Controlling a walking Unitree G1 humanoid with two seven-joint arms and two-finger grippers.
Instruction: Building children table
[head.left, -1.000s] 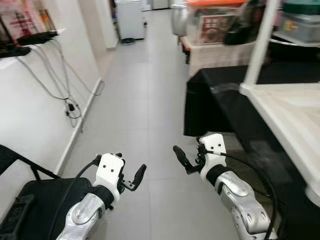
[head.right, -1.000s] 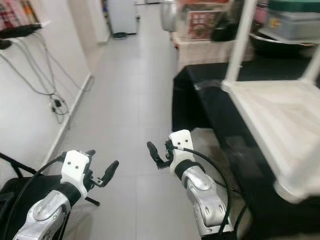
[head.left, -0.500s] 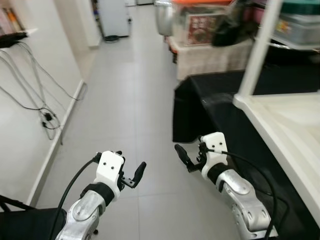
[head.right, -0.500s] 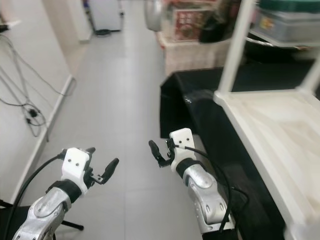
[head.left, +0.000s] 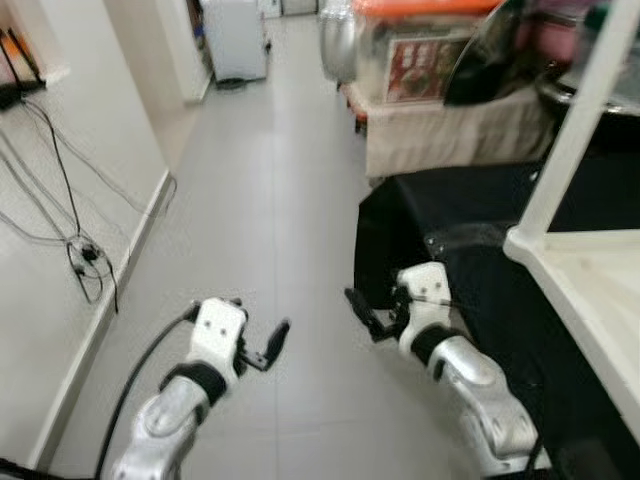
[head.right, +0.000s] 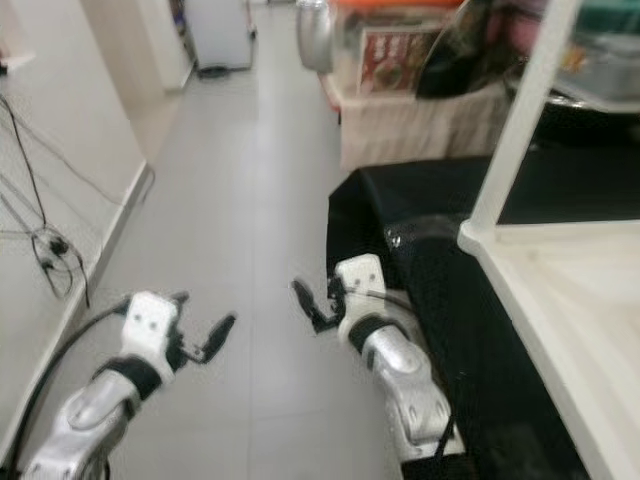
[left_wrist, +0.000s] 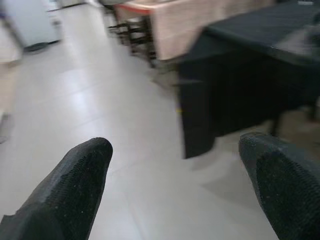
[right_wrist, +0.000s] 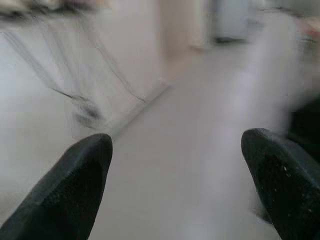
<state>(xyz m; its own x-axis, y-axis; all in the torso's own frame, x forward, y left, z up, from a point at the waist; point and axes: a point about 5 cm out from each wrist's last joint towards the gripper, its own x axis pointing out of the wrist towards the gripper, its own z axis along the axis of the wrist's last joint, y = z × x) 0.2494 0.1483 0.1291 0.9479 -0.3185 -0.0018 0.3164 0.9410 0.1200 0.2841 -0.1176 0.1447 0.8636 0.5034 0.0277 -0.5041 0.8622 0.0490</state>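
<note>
The left gripper (head.left: 268, 350) and right gripper (head.left: 366, 318) hang spread wide and empty over the floor (head.left: 270, 200), likely ready to grab. The white children table (head.left: 585, 280) lies upside down on the black table (head.left: 470, 240), at its right edge.

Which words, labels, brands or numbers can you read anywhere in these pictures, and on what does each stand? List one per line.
No text can be read.
Red and white printed label on the clear plastic storage box with the orange lid: print present, too blurred to read.
White appliance at the far end of the corridor: no legible marking.
</note>
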